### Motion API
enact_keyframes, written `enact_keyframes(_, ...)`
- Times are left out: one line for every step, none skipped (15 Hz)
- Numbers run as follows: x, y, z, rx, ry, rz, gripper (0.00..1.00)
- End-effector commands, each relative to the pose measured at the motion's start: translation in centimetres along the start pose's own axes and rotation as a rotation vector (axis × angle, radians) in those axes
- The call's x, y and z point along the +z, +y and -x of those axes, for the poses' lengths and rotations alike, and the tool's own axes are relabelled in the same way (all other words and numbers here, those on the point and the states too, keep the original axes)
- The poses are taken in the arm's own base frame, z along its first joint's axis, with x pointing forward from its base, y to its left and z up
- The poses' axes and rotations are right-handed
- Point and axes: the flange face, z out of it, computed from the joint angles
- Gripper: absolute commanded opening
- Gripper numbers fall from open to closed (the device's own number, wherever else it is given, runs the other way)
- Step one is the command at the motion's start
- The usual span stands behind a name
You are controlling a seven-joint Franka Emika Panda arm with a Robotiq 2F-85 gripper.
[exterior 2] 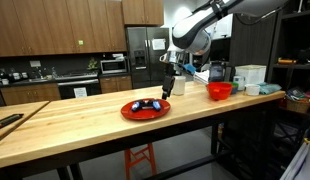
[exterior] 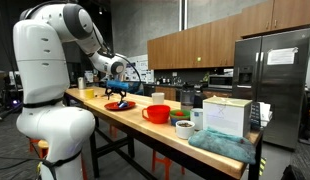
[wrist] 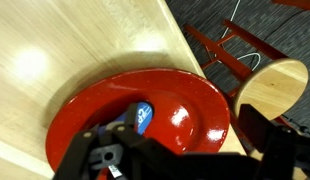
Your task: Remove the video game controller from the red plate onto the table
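Observation:
The red plate (exterior 2: 130, 113) lies flat on the light wooden table (exterior 2: 75, 125); it also shows in an exterior view (exterior: 125, 107) and in the wrist view (wrist: 185, 100). The video game controller (exterior 2: 147, 104) is a small black lump with a blue patch, resting on the plate. In the wrist view the controller (wrist: 141, 116) is partly hidden behind my gripper's body. My gripper (exterior 2: 167, 90) hangs some way above the plate, apart from the controller. Its fingers (wrist: 180, 140) are spread wide, open and empty. The gripper also shows in an exterior view (exterior: 117, 73).
A deeper red bowl (exterior 2: 221, 91) stands further along the table, with a white box (exterior: 225, 115), cups and a teal cloth (exterior: 223, 145) beyond it. The table's front edge runs close to the plate. A wooden stool (wrist: 270, 80) stands below that edge.

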Motion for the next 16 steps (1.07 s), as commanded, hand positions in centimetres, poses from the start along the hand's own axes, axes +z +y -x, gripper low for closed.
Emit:
enact_keyframes(0.5, -0.6, -1.3, -0.056, -0.004, -0.008, 1.0)
enact_keyframes(1.0, -1.0, -1.7, -0.066, -0.001, 0.002, 1.0)
enact_keyframes(1.5, -1.2, -2.0, -0.077, 0.001, 0.01, 1.0)
enact_keyframes(2.0, -1.4, -2.3, -0.09, 0.006, 0.026, 1.0)
enact_keyframes(2.4, -1.5, -2.5, -0.112, 0.004, 0.057, 1.0)
enact_keyframes(2.6, -1.5, -2.8, -0.129, 0.003, 0.077, 1.0)
enact_keyframes(2.8, -1.4, -3.0, -0.144, -0.001, 0.105, 1.0)
enact_keyframes(2.9, -1.3, -3.1, -0.157, -0.007, 0.131, 1.0)
enact_keyframes(2.9, -1.2, -3.2, -0.169, -0.014, 0.158, 1.0)
enact_keyframes(2.7, -0.9, -3.2, -0.176, -0.022, 0.19, 1.0)
enact_keyframes(2.4, -0.6, -3.3, -0.18, -0.031, 0.221, 1.0)
enact_keyframes(1.9, -0.3, -3.3, -0.182, -0.038, 0.253, 1.0)
enact_keyframes(1.6, 0.1, -3.3, -0.183, -0.043, 0.282, 1.0)
enact_keyframes(1.2, 0.4, -3.4, -0.18, -0.044, 0.305, 1.0)
enact_keyframes(1.1, 0.6, -3.5, -0.176, -0.038, 0.318, 1.0)
enact_keyframes(1.1, 0.7, -3.7, -0.17, -0.03, 0.313, 1.0)
